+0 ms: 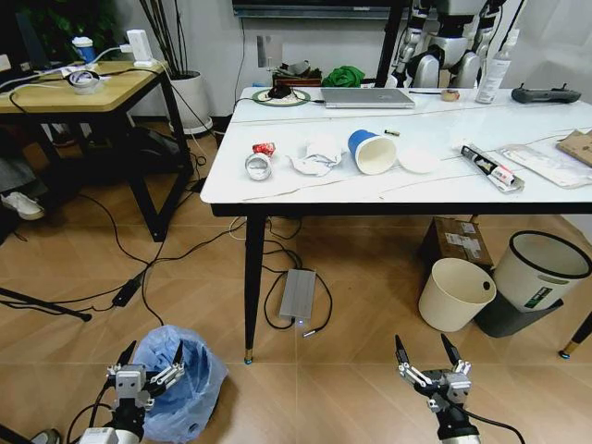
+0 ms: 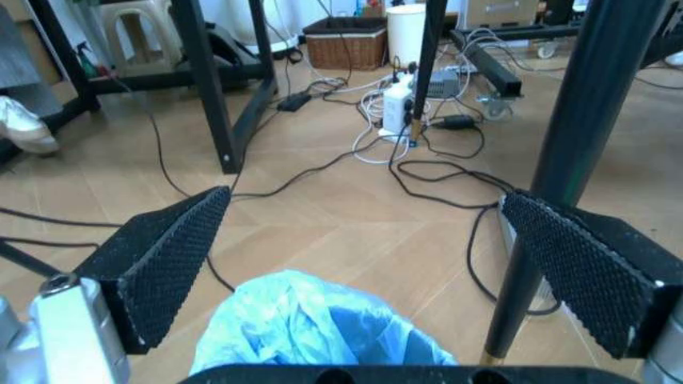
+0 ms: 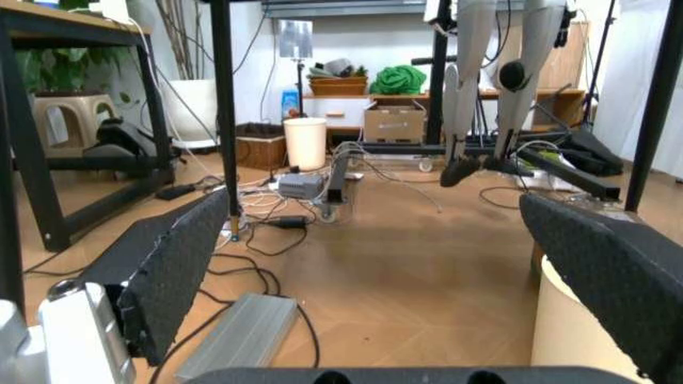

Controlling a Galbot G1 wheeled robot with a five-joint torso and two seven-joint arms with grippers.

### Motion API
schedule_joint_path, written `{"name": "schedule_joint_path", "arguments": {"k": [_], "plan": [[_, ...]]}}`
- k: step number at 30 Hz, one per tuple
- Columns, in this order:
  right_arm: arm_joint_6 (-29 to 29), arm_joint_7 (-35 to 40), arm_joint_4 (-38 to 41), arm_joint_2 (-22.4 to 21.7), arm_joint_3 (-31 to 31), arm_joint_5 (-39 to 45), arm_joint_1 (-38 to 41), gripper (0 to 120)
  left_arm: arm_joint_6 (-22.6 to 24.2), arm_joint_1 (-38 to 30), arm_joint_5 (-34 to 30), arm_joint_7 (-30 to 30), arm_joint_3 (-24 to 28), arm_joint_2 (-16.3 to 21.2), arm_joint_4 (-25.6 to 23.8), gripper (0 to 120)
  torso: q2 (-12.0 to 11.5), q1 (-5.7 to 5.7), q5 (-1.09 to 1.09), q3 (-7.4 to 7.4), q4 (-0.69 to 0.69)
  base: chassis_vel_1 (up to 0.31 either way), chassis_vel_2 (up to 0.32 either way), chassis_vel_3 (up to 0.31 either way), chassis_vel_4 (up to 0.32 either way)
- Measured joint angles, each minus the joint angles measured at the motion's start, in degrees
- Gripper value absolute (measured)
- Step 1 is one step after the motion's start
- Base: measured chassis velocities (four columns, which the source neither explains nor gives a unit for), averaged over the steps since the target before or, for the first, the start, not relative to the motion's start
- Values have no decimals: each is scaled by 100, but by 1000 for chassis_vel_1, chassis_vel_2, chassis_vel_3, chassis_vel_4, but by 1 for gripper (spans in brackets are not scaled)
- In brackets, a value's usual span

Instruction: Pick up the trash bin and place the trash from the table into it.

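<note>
Left hand point(image 1: 146, 363) fingers apart, poised just above the trash bin point(image 1: 185, 384) on the floor near the worktop point(image 1: 305, 190) leg. Right hand point(image 1: 428, 356) apart, idle. Blue paper cup point(image 1: 372, 151) on worktop. Risk: fingers pinch only the loose bag, liner pulls free.

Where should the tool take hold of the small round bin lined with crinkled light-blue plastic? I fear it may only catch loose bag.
Probably the rim of the small round bin lined with crinkled light-blue plastic, approached from above. It sits on the floor directly under the open left tool, and the bag bulges over the rim, so one finger inside and one outside should pinch wall and bag together. The right tool hangs open, apart.
</note>
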Motion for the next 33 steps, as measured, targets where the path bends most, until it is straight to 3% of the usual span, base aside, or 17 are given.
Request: {"name": "schedule_joint_path", "arguments": {"k": [13,20,27,33], "plan": [[95,-45,-294,0,-33,80,260,100,15,61,-229,-77,-162,13,209,100,-277,-86,0,-192,1,0,0,0,0],[102,-56,-405,0,-81,103,457,100,292,85,-636,-227,-377,107,326,100,-407,-133,0,-275,1,0,0,0,0],[107,-86,-507,0,-129,167,559,100,711,-205,-1015,-183,-654,144,1285,100,-408,-136,-2,-272,1,0,0,0,0],[233,-159,-655,0,-133,196,569,100,992,-557,-1165,-17,-761,118,1762,100,-392,-132,0,-262,1,0,0,0,0]]}}
